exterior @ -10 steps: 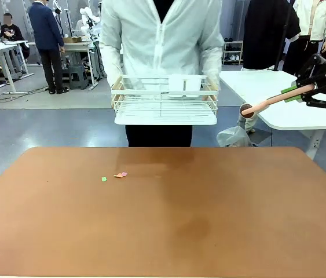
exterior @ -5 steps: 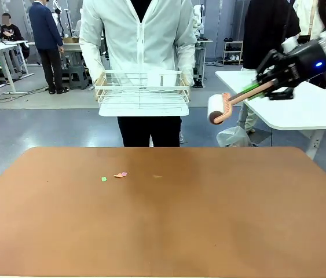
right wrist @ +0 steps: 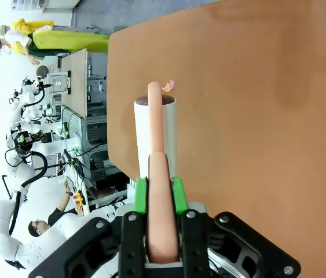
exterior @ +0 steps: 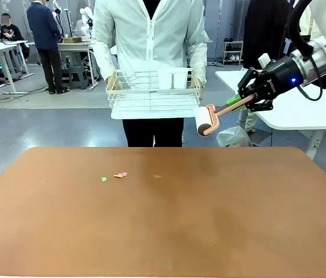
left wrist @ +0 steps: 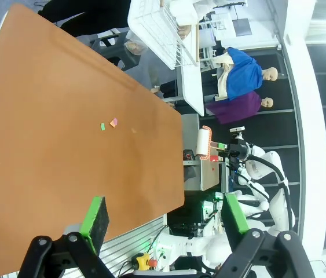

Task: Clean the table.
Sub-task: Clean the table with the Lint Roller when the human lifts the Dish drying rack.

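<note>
The reddish-brown table [exterior: 168, 231] carries a green scrap [exterior: 103, 179], a pink scrap [exterior: 120, 174] and a tiny brownish speck [exterior: 158, 176] on its far left part. My right gripper [exterior: 241, 101] hovers beyond the far right edge, shut on the pink handle of a lint roller [exterior: 204, 121], whose white head points left and down. In the right wrist view the gripper [right wrist: 158, 197] clamps that handle, with the roller [right wrist: 156, 136] above the table [right wrist: 244, 116] and the pink scrap [right wrist: 167, 86] past its tip. My left gripper [left wrist: 165, 214] is open off the table's near edge, nothing between its pads.
At the far side a person in a white jacket stands holding a white wire rack [exterior: 154, 95] with white cups in it. A white-topped table [exterior: 301, 110] stands behind my right arm. Other people and tables are far back on the left.
My right arm has swung left and down, bringing the lint roller closer to the table's far edge. The person has shifted sideways with the rack.
</note>
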Available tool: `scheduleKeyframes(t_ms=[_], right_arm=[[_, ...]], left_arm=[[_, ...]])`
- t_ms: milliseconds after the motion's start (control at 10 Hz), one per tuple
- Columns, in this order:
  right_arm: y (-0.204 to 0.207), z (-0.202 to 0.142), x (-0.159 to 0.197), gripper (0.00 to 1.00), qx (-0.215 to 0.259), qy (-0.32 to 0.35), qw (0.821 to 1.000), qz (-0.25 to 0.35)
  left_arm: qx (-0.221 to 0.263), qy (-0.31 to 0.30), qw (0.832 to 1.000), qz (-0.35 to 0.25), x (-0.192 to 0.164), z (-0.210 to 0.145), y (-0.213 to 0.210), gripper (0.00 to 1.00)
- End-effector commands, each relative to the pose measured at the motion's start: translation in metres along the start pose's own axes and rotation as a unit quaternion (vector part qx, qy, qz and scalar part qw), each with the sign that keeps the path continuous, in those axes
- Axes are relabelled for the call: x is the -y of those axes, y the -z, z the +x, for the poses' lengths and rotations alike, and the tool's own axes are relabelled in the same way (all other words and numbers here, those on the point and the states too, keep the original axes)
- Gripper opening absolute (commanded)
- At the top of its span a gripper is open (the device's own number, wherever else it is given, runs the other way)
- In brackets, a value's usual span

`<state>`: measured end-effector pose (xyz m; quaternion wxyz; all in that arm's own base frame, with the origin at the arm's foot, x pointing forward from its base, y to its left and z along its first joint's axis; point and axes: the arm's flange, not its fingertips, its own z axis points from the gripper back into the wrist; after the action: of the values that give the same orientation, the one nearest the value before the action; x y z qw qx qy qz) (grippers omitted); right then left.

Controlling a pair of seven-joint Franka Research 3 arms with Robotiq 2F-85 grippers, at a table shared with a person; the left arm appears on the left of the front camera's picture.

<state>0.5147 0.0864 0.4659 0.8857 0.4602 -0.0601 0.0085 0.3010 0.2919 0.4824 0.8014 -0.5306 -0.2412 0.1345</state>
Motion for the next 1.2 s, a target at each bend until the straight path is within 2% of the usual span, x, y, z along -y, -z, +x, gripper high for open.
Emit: scheduleKeyframes(t_ms=[0, 400, 500, 600, 800, 1100], right_arm=[[0.004, -0.001, -0.001, 0.21, -0.004, -0.001, 1.0, 0.001], [0.002, 0.0, 0.001, 0.21, -0.002, 0.001, 1.0, 0.0], [0.016, 0.007, 0.004, 0.21, 0.003, -0.012, 1.0, -0.01], [0.037, 0.022, 0.009, 0.21, 0.021, -0.011, 0.999, -0.045], [0.069, 0.038, 0.02, 0.21, -0.04, -0.023, 0.997, -0.058], [0.109, 0.036, 0.034, 0.21, -0.053, -0.001, 0.996, -0.065]], left_arm=[[0.003, 0.003, 1.0, -0.006, 0.0, 0.0, -0.003, 1.0], [0.003, 0.003, 1.0, -0.006, 0.0, 0.0, -0.003, 1.0], [0.003, 0.003, 1.0, -0.006, 0.0, 0.0, -0.003, 1.0], [0.003, 0.003, 1.0, -0.006, 0.0, 0.0, -0.003, 1.0], [0.003, 0.003, 1.0, -0.006, 0.0, 0.0, -0.003, 1.0], [0.003, 0.003, 1.0, -0.006, 0.0, 0.0, -0.003, 1.0]])
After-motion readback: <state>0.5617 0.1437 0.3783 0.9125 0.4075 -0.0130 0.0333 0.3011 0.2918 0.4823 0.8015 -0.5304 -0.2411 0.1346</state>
